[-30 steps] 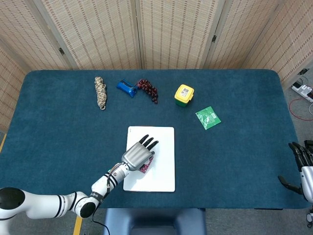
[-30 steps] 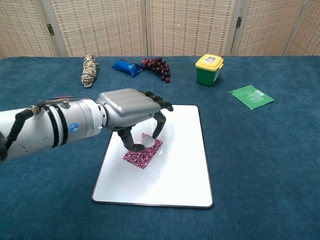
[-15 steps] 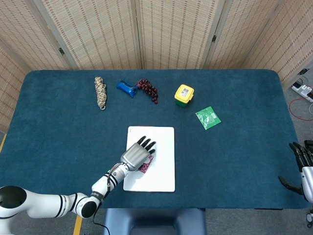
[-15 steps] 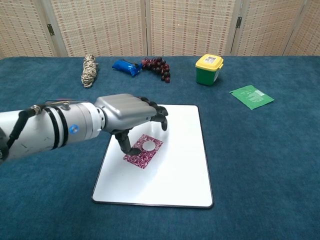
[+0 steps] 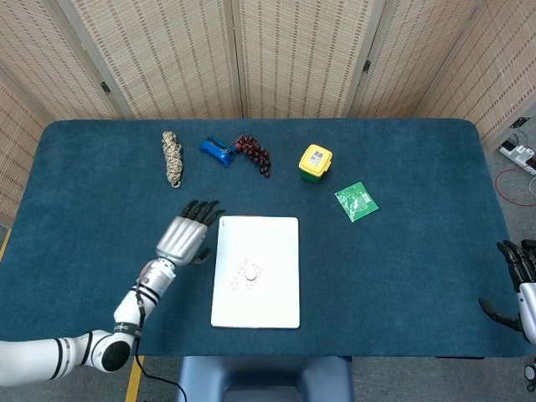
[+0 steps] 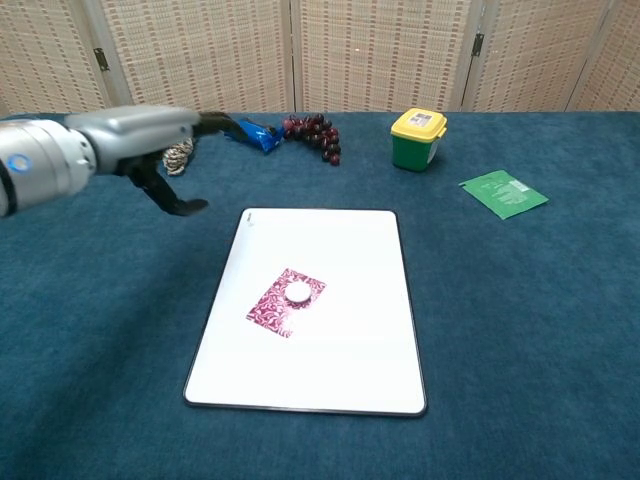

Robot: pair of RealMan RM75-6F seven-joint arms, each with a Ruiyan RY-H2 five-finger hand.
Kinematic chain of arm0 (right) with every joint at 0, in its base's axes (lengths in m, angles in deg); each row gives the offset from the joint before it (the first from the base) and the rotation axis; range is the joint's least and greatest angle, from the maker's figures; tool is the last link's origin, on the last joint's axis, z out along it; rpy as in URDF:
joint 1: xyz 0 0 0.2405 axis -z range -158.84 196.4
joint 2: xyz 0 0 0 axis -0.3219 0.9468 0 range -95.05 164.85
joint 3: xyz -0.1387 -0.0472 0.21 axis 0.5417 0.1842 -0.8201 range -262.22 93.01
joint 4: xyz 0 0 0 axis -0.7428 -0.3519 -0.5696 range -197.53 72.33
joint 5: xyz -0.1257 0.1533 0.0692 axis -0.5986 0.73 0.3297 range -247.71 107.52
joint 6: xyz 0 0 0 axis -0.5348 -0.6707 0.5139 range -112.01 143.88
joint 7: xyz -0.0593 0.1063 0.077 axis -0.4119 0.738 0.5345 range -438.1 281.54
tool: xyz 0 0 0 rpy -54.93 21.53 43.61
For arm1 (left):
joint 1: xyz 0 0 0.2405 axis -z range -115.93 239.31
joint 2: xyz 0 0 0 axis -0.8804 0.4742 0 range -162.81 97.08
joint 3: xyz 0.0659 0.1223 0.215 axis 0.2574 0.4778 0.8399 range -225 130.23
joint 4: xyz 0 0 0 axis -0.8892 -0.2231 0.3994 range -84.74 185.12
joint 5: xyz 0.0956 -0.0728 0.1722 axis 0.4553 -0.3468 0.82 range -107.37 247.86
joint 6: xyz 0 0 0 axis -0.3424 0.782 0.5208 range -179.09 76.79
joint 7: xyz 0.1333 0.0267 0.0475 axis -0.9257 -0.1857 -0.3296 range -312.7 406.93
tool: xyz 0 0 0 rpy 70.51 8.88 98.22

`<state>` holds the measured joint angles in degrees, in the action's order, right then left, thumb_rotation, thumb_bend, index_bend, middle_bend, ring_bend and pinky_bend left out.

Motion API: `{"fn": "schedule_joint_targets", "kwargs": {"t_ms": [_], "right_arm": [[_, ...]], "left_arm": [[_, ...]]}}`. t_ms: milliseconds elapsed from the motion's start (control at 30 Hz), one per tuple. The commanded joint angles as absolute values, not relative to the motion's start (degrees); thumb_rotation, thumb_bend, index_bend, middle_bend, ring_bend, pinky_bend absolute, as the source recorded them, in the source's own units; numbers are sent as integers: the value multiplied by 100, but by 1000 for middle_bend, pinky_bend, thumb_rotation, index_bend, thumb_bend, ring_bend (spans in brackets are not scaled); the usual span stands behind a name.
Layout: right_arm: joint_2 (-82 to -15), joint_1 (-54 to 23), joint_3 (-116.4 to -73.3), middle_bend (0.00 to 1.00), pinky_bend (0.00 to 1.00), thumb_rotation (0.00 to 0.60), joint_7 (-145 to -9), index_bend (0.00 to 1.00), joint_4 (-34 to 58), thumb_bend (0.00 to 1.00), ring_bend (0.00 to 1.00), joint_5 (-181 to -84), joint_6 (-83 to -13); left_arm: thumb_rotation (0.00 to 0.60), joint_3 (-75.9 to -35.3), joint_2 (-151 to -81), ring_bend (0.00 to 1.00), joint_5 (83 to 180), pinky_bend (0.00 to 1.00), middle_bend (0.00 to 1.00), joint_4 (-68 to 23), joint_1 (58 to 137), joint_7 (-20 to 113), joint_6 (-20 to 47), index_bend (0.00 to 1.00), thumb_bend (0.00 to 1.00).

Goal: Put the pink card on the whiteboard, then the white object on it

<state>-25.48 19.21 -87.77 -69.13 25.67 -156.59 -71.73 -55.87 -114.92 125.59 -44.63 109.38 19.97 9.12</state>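
From the head view, the whiteboard (image 5: 256,272) lies flat near the front middle of the blue bench (image 5: 402,251), and the pink card (image 5: 248,275) on it is washed out to a faint patch, with the white object (image 5: 250,274) sitting on the card. The left hand (image 5: 186,236) hovers just beside the whiteboard's left edge, fingers apart and holding nothing. The right hand (image 5: 517,283) shows at the far right edge, off the bench, fingers spread and empty. Along the back lie a coiled rope (image 5: 172,157), a blue packet (image 5: 216,151), grapes (image 5: 254,154), a yellow-lidded green tub (image 5: 315,163) and a green sachet (image 5: 356,201). In the chest view, the pink card (image 6: 275,310) is clearly visible, lying slantwise on the whiteboard (image 6: 340,340) left of centre, with the white object (image 6: 298,292) resting on its upper right part. The left hand (image 6: 150,140) is raised at upper left, well apart from the card, open.
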Motion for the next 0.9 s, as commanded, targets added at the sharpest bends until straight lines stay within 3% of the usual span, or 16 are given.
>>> {"fn": "schedule_joint_targets", "kwargs": {"t_ms": [33,400,600,900], "right_arm": [[-2499,1862,-8796,103,0,600,-6786,38,2540,232,95,-15671,-7101],[-2325,1660,-8819,103,0,600,-6197,38,2442,232,95,-15699,-6809],[-2383,1623,-8743,103,0,600,-6121,38,2459,232,94,-15768,-6727],[-2525,1616,-8642,103,0,600,-6094,33,2408,231,88,-15958,-6800]], "left_arm": [[600,-5583,-11032,0,12763,0,43,-4531,10462,2502,1307,153,420],[600,-4961,-10223,0,13628,0,60,-4672,9106,3615,2305,191,420],[600,-4590,-10171,0,14248,0,60,-4570,8375,3663,3150,205,420],[600,-4366,-10061,0,14710,0,60,-4628,7643,3658,3826,208,420]]}}
